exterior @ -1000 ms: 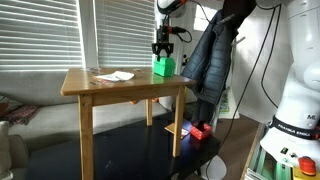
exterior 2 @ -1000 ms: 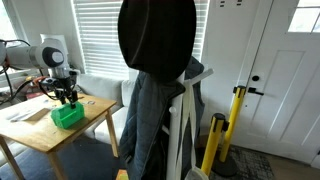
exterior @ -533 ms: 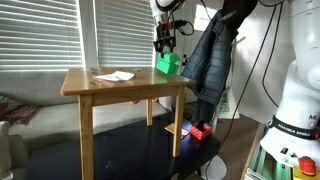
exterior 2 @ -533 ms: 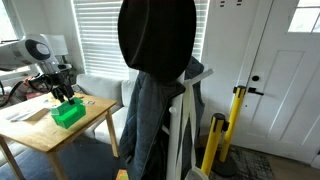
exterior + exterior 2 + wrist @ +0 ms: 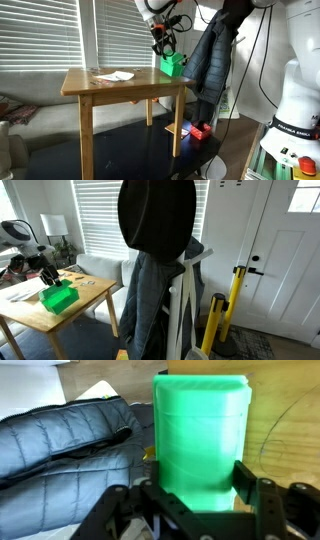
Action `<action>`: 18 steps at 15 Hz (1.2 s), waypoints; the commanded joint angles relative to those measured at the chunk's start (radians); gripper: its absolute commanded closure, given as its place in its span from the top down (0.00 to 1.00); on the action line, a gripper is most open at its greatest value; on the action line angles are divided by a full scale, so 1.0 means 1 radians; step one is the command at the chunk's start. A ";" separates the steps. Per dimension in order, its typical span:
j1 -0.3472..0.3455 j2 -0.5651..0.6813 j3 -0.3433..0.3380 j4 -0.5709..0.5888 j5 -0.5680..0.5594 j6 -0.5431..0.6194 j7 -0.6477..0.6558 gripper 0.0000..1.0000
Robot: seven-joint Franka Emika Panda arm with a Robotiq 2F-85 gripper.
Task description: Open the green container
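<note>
- My gripper [image 5: 196, 502] is clamped on the green container [image 5: 200, 435], with a finger [image 5: 256, 488] on each side of its near end.
- Its long axis runs straight out from the jaws.
- In both exterior views the container [image 5: 172, 64] [image 5: 58, 298] hangs tilted.
- The arm [image 5: 158, 12] reaches down over the table [image 5: 120, 88]; a dark jacket [image 5: 60, 440] lies beyond.

A: What's at the window?
B: White blinds [image 5: 40, 35], with a wooden table [image 5: 90, 86] in front and a pale couch [image 5: 25, 108] near it.
A: And elsewhere?
B: A white door [image 5: 280, 270], two yellow poles [image 5: 237, 295] and a dark coat [image 5: 155, 280] hung on a rack. The floor [image 5: 130, 160] is dark.
</note>
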 commanded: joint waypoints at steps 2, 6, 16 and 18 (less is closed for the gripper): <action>0.099 0.172 0.012 0.210 -0.103 -0.175 0.112 0.45; 0.172 0.310 -0.004 0.367 -0.223 -0.283 0.106 0.45; 0.245 0.523 -0.047 0.661 -0.355 -0.408 0.008 0.45; 0.254 0.539 -0.060 0.691 -0.361 -0.428 -0.014 0.45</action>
